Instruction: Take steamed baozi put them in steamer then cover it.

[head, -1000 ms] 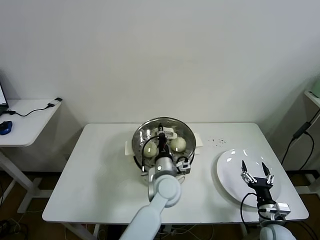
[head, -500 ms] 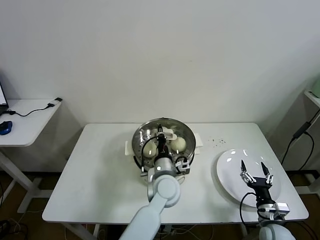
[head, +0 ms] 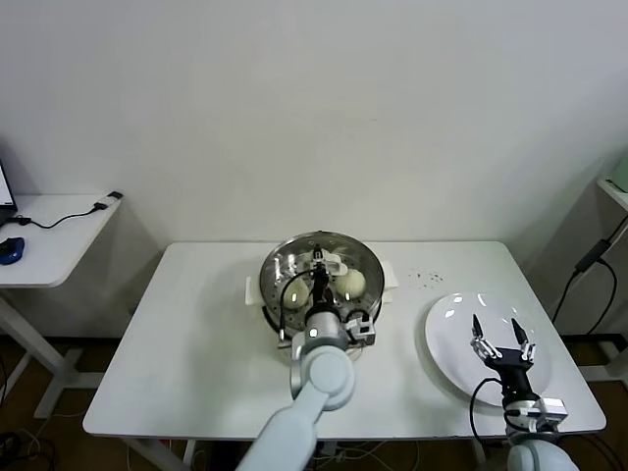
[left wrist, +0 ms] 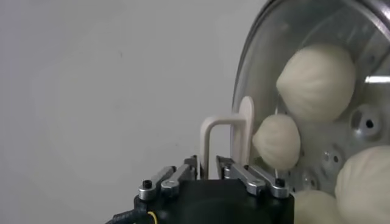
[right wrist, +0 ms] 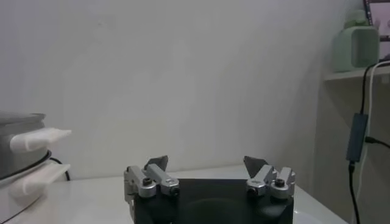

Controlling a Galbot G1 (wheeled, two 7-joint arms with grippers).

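The steamer [head: 270,273] stands at the table's middle back, with the clear glass lid [left wrist: 268,55] lying on it. Through the glass I see several steamed baozi [left wrist: 315,73], pale and domed; two show from the head view [head: 351,283]. My left gripper [head: 318,265] hovers over the lid at its cream handle [left wrist: 225,125]. One leg of that handle sits between the fingers [left wrist: 208,163], and the jaws stand slightly apart from it, so they are open. My right gripper [head: 501,337] waits open and empty above the white plate [head: 449,329].
The steamer's white side handles [right wrist: 41,139] jut toward the right arm. A small side desk [head: 49,235] with a cable stands off to the left. Dark specks [head: 424,278] lie on the table behind the plate.
The left jaws were shut on the lid handle and have now parted a little from it. The lid stays on the steamer. The right arm has not moved.
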